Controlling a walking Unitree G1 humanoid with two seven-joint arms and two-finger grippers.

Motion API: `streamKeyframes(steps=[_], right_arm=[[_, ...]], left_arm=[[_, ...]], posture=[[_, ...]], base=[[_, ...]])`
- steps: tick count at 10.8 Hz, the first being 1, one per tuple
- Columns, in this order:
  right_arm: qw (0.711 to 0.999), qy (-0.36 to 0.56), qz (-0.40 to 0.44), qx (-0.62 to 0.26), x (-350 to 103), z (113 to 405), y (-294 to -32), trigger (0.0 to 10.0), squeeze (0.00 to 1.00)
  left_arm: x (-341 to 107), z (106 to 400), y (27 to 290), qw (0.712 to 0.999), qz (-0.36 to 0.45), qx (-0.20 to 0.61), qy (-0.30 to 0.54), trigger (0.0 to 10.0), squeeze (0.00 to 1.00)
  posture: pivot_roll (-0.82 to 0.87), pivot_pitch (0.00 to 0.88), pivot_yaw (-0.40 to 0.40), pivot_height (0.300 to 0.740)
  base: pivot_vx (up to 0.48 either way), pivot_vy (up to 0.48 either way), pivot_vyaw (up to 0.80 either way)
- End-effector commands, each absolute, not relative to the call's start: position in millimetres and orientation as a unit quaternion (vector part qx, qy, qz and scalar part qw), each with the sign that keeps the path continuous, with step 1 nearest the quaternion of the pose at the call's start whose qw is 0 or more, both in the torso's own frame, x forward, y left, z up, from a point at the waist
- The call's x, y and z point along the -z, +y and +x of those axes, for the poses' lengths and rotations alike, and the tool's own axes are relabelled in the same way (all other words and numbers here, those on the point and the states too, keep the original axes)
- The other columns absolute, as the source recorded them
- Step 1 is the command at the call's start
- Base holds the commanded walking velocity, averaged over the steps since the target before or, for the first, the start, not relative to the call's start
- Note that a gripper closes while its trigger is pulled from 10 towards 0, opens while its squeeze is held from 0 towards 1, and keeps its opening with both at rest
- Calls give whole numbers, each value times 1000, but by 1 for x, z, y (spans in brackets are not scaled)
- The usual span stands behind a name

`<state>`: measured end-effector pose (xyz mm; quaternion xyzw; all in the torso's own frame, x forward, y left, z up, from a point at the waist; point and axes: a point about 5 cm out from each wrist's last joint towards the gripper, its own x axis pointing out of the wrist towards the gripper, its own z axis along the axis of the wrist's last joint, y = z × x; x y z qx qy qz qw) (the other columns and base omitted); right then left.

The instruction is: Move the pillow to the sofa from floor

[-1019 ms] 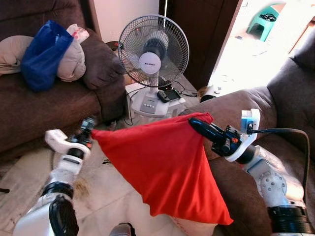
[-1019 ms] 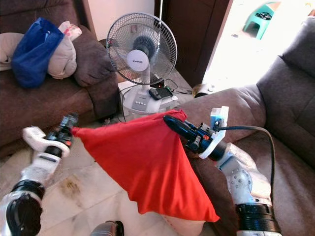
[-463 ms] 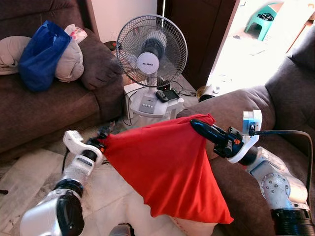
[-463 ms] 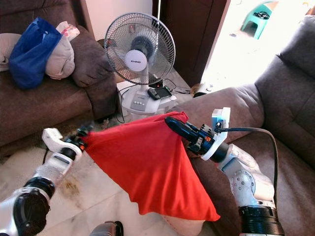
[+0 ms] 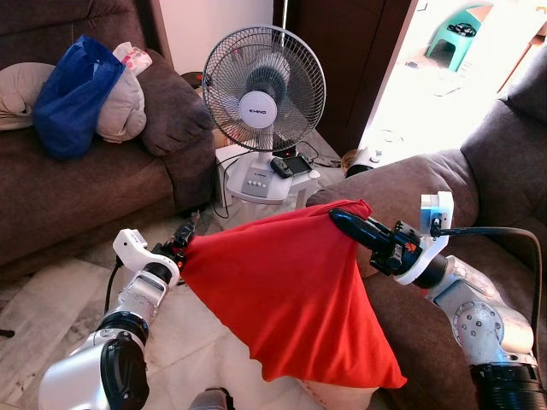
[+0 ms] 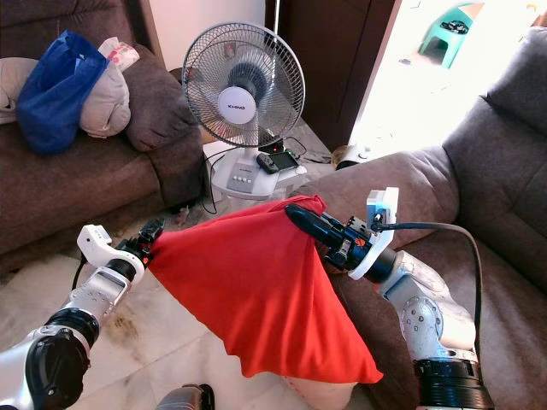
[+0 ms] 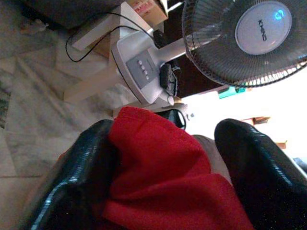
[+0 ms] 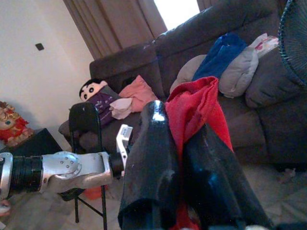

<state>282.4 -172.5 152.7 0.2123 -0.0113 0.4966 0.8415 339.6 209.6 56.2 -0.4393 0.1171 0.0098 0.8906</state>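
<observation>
The red pillow (image 5: 295, 299) hangs mid-frame, off the floor, pinched by left gripper (image 5: 181, 242) and right gripper (image 5: 346, 224). The left has drawn inward, easing transfer toward the sofa (image 5: 432, 184).

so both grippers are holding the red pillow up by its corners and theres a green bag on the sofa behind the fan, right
Nearly. The left gripper and right gripper do hold the red pillow by its corners, but the bag on the sofa is blue, as the left eye view shows.
</observation>
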Motion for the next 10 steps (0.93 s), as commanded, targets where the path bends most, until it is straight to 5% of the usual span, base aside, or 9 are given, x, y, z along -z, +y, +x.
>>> streamKeyframes(steps=[1, 10], right_arm=[[834, -75, 184, -514, -180, 286, -171, 10000, 0], [836, -64, 184, -513, -172, 291, -161, 10000, 0]], left_arm=[[-48, 336, 203, 892, -429, -11, 145, 0, 0], [-44, 332, 209, 918, -360, -15, 167, 0, 0]], posture=[[14, 25, -69, 740], [39, 17, -63, 740]], base=[[0, 0, 0], [0, 0, 0]])
